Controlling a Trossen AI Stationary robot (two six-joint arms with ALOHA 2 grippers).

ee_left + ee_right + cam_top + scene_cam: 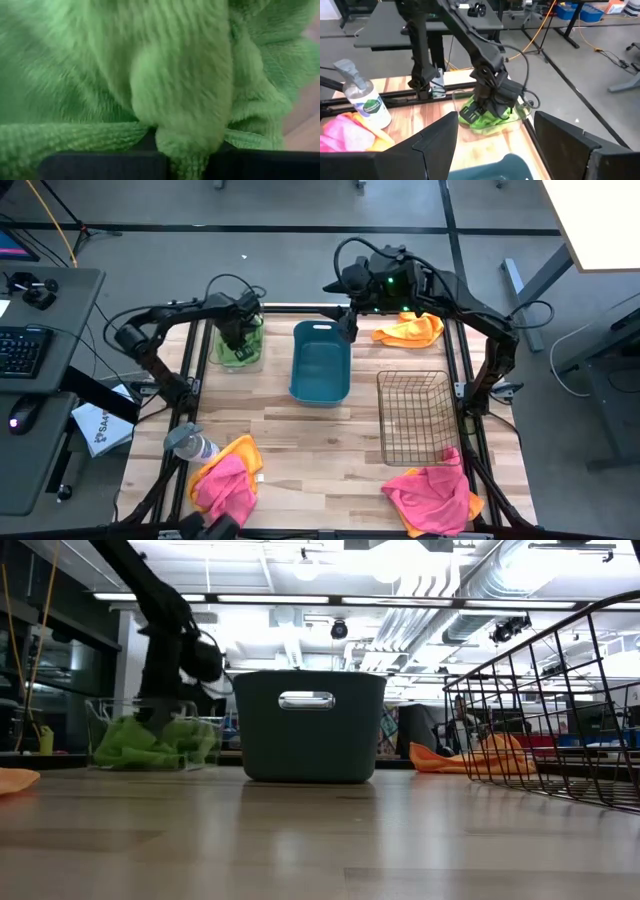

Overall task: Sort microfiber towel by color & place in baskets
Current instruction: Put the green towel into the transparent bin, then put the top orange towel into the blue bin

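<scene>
The left hand [238, 340] was down in the clear plastic bin [238, 350] at the bench's [320, 450] far left, pinched together on a fuzzy, ribbed lime-green microfiber towel [180, 100] bunched inside it. The right hand [347, 328] hovered with fingers apart over the teal-blue tub's [320, 362] far rim.

tabletop [320, 435]: pale wood planks, smooth, faint sheen in the low view
green towel [165, 85]: plush ribbed microfiber cloth, matt
clear bin [100, 725]: transparent plastic, glossy
teal tub [310, 725]: moulded plastic, smooth, matt
wire basket [413, 417]: thin dark metal mesh
pink towels [428, 493]: soft cloth, crumpled
orange towel [410, 330]: soft cloth
spray bottle [366, 102]: clear plastic, paper label
</scene>
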